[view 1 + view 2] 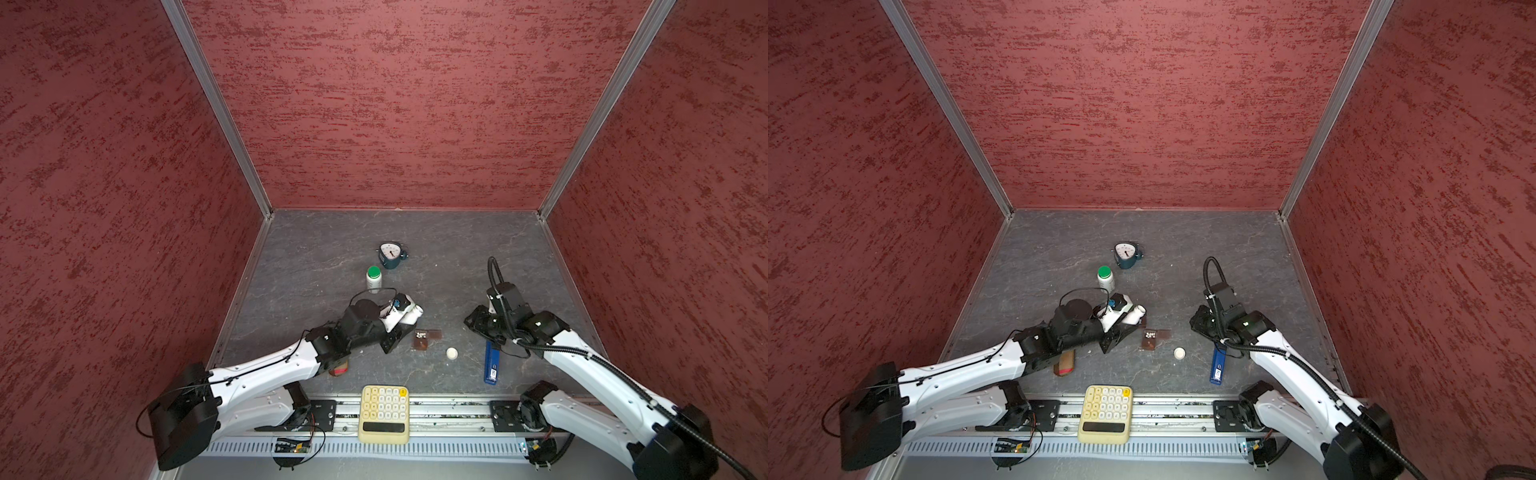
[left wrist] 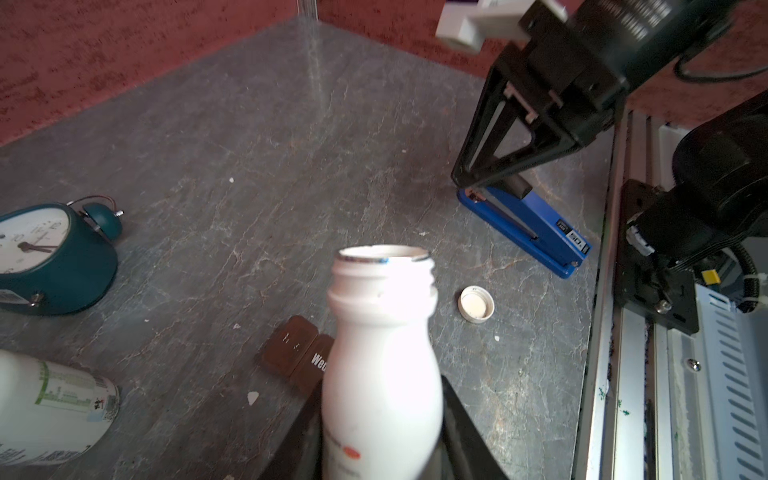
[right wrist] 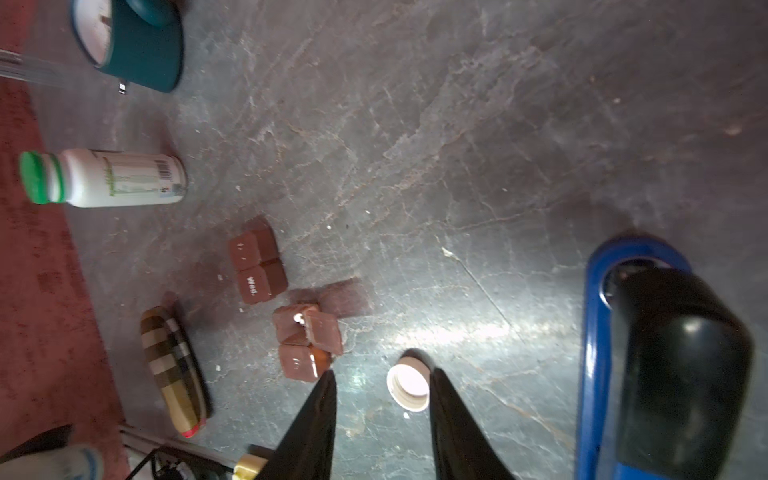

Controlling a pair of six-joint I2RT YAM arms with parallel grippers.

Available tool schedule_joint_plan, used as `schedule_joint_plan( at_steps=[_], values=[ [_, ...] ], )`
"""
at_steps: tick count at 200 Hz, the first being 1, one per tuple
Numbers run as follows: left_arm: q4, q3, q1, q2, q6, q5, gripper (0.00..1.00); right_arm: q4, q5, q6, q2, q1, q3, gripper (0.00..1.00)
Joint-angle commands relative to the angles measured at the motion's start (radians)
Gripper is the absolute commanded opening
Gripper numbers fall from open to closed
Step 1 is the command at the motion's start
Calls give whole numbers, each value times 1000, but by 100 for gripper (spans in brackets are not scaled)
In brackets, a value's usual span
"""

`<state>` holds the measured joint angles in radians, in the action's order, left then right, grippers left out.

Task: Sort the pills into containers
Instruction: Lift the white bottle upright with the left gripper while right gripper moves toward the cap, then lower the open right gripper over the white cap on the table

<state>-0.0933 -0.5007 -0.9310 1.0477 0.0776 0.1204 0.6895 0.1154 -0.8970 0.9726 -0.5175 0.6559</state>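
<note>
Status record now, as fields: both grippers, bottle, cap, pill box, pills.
left gripper: shut on bottle
bottle: uncapped
right gripper: open, empty, near cap
cap: on table, inside up
pill box: two pieces; one cell open, Wed piece closed
pills: white, in open cell

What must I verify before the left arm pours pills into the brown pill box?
1. White bottle gripped: ok, left gripper shut on its body.
2. Bottle uncapped: ok, cap lies on the table.
3. A cell open: ok, one pill box lid is up, white pills inside.
4. Right gripper out of the way: ok, open, empty, apart from the box.
5. Pills left in bottle: cannot tell.
</note>
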Motion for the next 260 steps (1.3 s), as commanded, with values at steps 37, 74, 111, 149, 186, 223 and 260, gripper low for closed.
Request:
schedule_joint_plan(
  at_steps=[37, 74, 111, 149, 186, 223, 260],
  values=[
    [-170, 94, -51, -120, -47, -61, 0, 104, -123, -59, 142, -188, 46, 26],
    [-141, 102, -74, -148, -49, -86, 0, 56, -92, -71, 213, -239, 34, 16],
    [-132, 105, -90, -158, -50, -102, 0, 15, -55, -55, 267, -246, 24, 11],
    [-133, 105, -94, -153, -50, -108, 0, -20, -33, -35, 318, -246, 17, 8],
    [-132, 103, -93, -145, -46, -110, 0, -47, -19, -21, 367, -246, 11, 5],
    [-131, 102, -94, -141, -40, -111, 0, -24, -43, -17, 379, -246, 15, 3],
    [-132, 103, -93, -131, -41, -109, 0, -4, -60, -14, 370, -245, 13, 3]
  ],
)
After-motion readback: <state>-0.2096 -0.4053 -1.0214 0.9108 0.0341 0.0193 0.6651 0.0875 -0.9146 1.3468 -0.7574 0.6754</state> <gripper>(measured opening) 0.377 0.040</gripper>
